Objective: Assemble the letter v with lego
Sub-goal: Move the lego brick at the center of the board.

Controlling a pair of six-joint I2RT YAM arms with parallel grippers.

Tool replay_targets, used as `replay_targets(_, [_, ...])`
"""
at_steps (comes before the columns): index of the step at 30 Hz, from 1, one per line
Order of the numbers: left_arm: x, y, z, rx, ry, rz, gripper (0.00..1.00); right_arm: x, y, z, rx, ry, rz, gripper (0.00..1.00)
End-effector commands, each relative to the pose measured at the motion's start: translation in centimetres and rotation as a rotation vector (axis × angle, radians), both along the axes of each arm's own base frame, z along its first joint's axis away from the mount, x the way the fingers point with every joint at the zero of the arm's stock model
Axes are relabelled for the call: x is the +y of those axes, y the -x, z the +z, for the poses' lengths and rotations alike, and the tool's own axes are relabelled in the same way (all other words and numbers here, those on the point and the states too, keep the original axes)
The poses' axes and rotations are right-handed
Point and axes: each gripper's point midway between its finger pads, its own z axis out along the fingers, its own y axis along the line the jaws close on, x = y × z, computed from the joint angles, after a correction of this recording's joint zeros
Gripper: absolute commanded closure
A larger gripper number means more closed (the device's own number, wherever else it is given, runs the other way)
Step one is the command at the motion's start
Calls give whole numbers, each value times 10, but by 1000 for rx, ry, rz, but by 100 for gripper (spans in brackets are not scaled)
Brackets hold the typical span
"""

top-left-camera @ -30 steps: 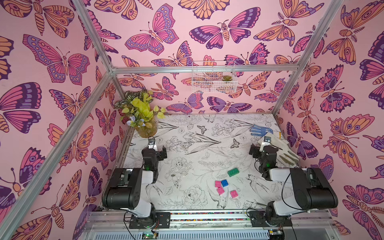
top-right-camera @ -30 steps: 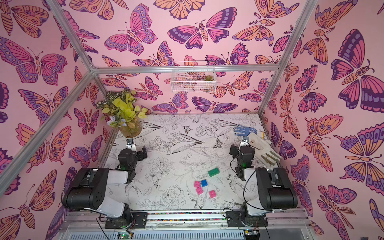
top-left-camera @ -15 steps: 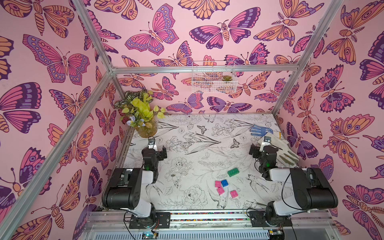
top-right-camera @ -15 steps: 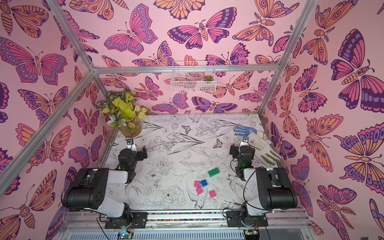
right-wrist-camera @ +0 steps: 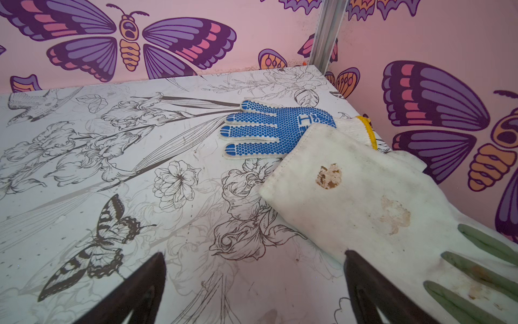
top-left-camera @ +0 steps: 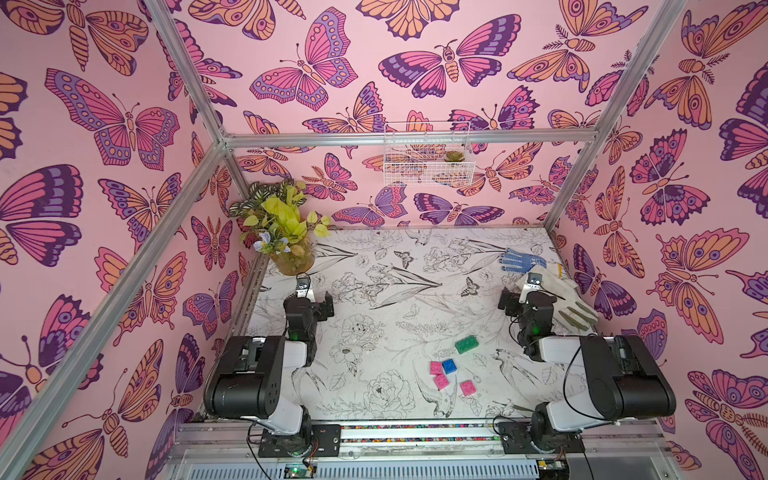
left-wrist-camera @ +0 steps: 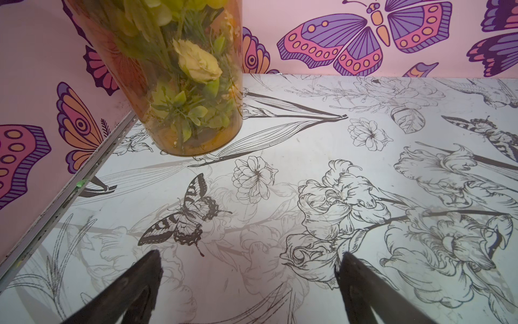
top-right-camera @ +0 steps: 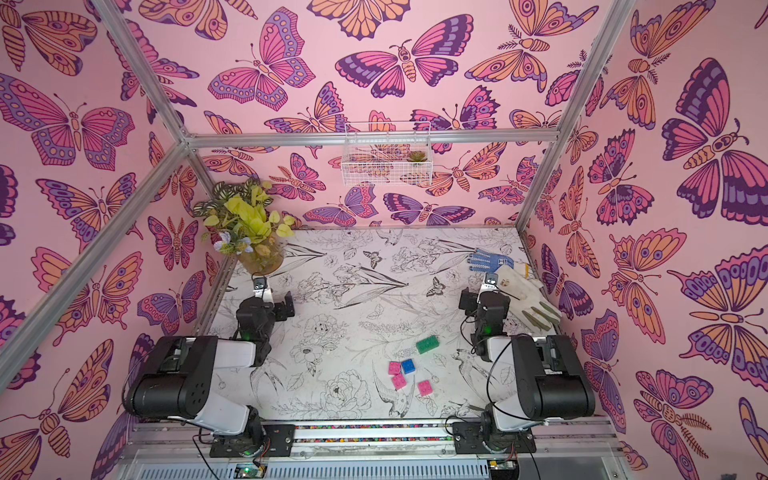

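Observation:
The lego lies loose on the flower-print table in both top views, near the front and right of centre. A green brick (top-left-camera: 466, 344) sits furthest back, with a blue brick (top-left-camera: 449, 366) and three pink bricks (top-left-camera: 436, 368) (top-left-camera: 441, 381) (top-left-camera: 468, 387) in front of it. None of them are joined, and no letter v is in view. My left gripper (top-left-camera: 312, 296) (left-wrist-camera: 251, 254) hovers open over bare table at the left, far from the bricks. My right gripper (top-left-camera: 520, 296) (right-wrist-camera: 255, 253) is open at the right, behind the bricks. Neither wrist view shows any brick.
A glass vase of flowers (top-left-camera: 293, 257) (left-wrist-camera: 190, 84) stands at the back left, just ahead of the left gripper. A blue dotted glove (top-left-camera: 521, 259) (right-wrist-camera: 269, 129) and a white glove (top-left-camera: 561, 295) (right-wrist-camera: 364, 202) lie by the right wall; the white one reaches one right fingertip. A wire basket (top-left-camera: 428, 160) hangs on the back wall.

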Motion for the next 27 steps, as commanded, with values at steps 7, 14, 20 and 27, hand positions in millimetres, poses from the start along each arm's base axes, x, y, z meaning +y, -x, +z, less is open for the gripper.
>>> replay_targets(7, [-2, -2, 9, 9, -12, -16, 1, -10, 4, 11, -41, -3, -73, 1])
replay_targets(14, [0, -4, 48, 47, -97, 67, 1, -8, 13, 17, -96, 0, -60, 1])
replay_targets(20, [-17, 8, 110, -88, 9, 61, 1, -17, 30, 39, -227, 11, -123, 1])
replay_targets(27, [-92, 23, 148, -98, 199, -155, 1, -15, 73, 94, -238, -163, -160, 1])
